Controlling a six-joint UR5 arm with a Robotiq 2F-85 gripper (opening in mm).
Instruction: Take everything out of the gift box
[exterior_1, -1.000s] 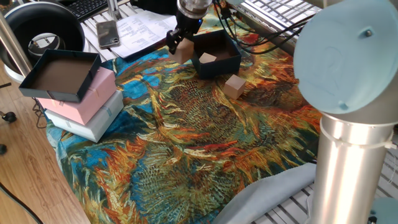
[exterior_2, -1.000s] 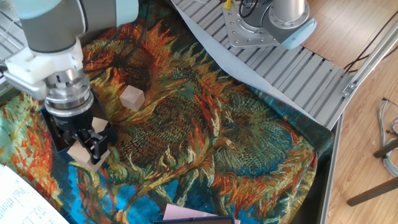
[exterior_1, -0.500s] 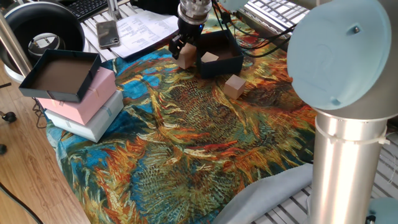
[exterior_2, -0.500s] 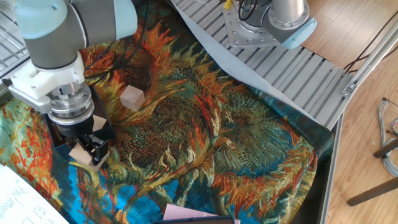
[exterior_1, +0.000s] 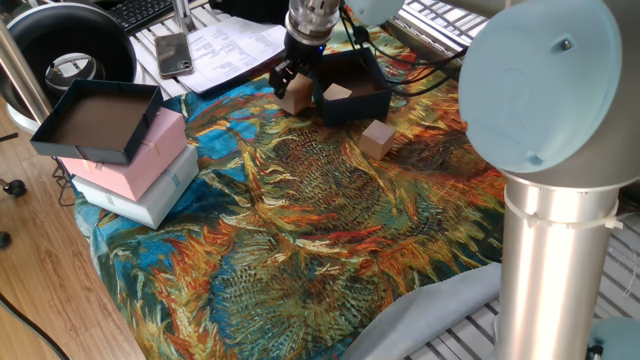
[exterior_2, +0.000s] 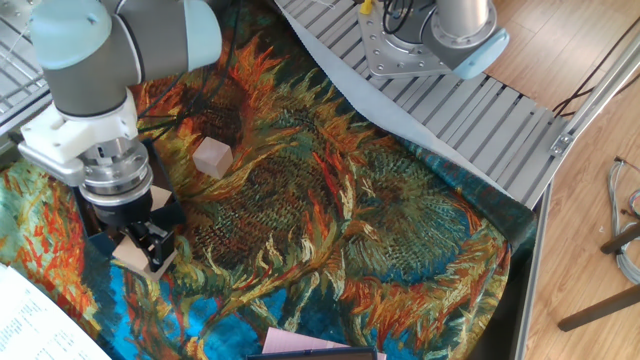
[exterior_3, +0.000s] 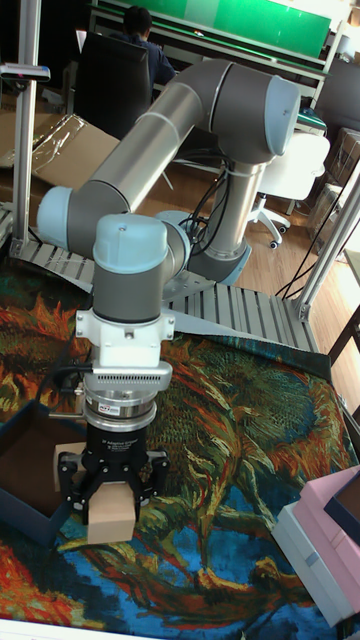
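The gift box (exterior_1: 352, 72) is a small navy box at the far edge of the patterned cloth, with one wooden cube (exterior_1: 337, 93) inside. A second cube (exterior_1: 377, 137) (exterior_2: 212, 157) lies on the cloth beside the box. My gripper (exterior_1: 296, 88) (exterior_2: 137, 248) (exterior_3: 110, 498) hangs just outside the box's left wall, shut on a third cube (exterior_1: 296, 97) (exterior_2: 130, 255) (exterior_3: 110, 510) held low at the cloth. In the other fixed view the gripper hides most of the box (exterior_2: 168, 208). The tall fixed view shows much of the box at left.
A larger navy tray (exterior_1: 95, 120) rests on a pink box (exterior_1: 155, 150) and a white box (exterior_1: 150, 197) at the cloth's left edge. A phone (exterior_1: 172, 55) and papers (exterior_1: 235, 45) lie behind. The arm's column (exterior_1: 560, 230) fills the right foreground.
The gripper has moved down and slightly away from the box with the cube, bringing it close to the cloth. The other two cubes have not moved.
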